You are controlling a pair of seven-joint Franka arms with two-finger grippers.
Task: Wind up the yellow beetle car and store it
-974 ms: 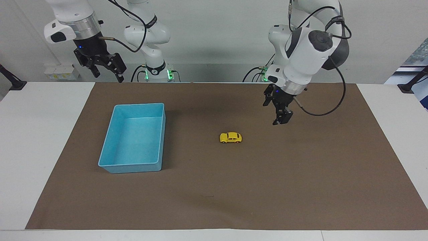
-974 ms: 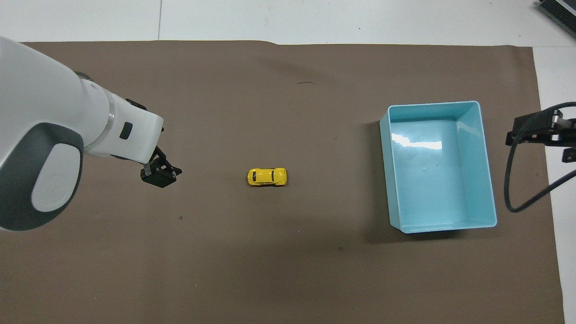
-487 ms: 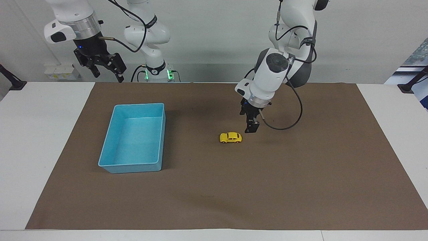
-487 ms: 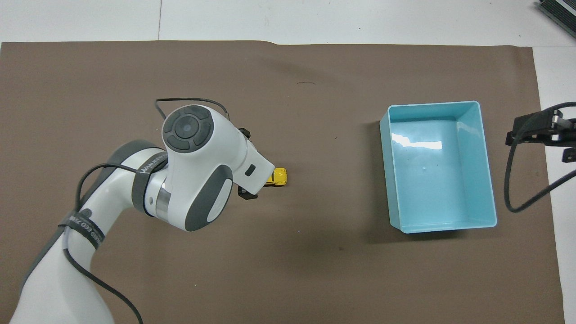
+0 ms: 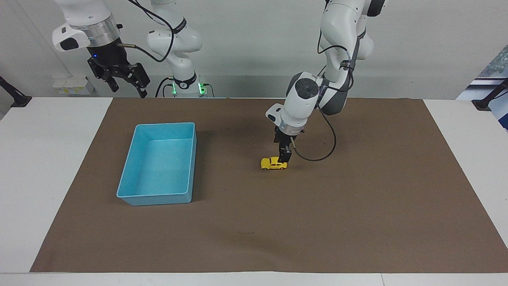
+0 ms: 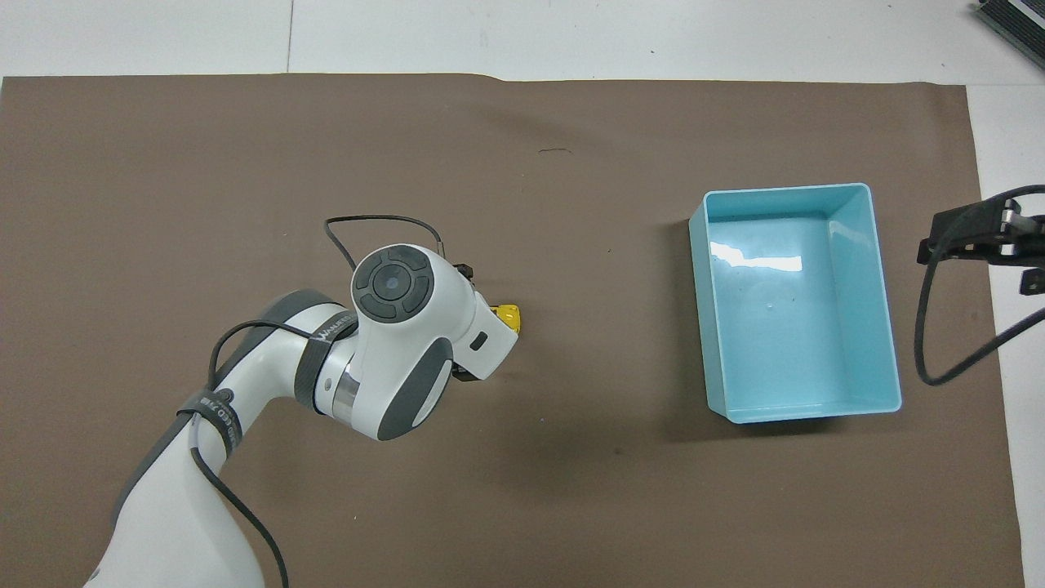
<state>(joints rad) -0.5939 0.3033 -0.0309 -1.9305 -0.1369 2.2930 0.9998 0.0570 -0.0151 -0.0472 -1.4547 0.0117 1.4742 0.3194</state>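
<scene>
Facing view shows a white desk point(image 5: 55, 159) covered by a wide brown mat point(image 5: 357, 206), with a pale wall at the robots' end. A light-blue bin point(image 5: 158, 164) sits on the mat toward the right arm's end, holding nothing. The yellow beetle car point(image 5: 273, 163) stands on the mat near its middle. The left hand point(image 5: 284, 157) points down at the car's end toward the left arm; whether it grips cannot be told. The right hand point(image 5: 126, 81) waits raised by the mat's corner, fingers spread wide.
</scene>
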